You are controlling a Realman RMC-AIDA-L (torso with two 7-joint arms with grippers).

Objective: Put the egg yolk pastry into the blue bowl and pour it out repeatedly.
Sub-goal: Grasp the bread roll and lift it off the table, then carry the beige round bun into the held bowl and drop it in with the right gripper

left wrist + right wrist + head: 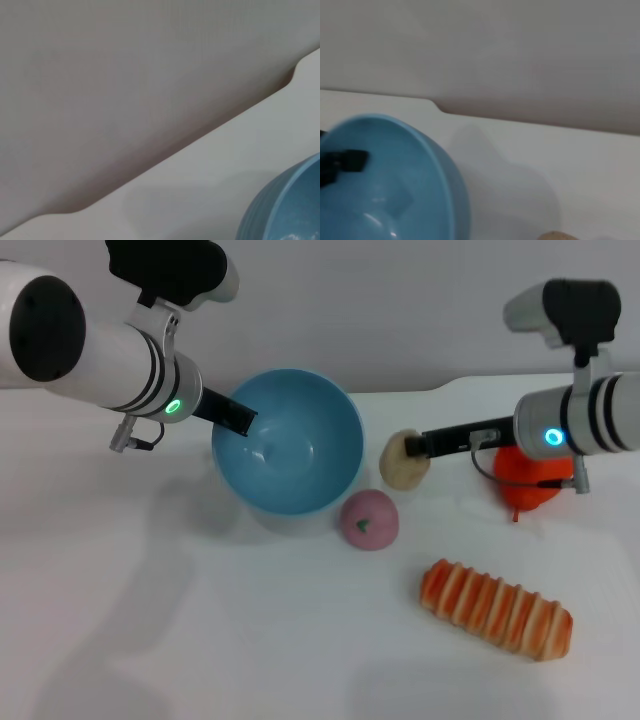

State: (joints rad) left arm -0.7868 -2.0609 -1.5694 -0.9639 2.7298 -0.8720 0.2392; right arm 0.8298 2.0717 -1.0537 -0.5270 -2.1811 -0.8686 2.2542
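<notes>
The blue bowl (290, 445) is upright, its empty opening facing up, and its wall also shows in the left wrist view (285, 210). My left gripper (238, 418) is shut on the bowl's left rim; its dark finger (345, 161) shows over that rim in the right wrist view, against the bowl's inside (395, 190). Just right of the bowl is the beige egg yolk pastry (402, 466), with my right gripper (415, 445) shut on its upper right side. Only a sliver of the pastry (557, 236) shows in the right wrist view.
A pink ball with a green speck (368, 520) lies in front of the bowl. A long orange-striped bread (495, 608) lies at the front right. An orange object (530, 482) sits under my right wrist. The table's back edge (165, 155) meets the wall.
</notes>
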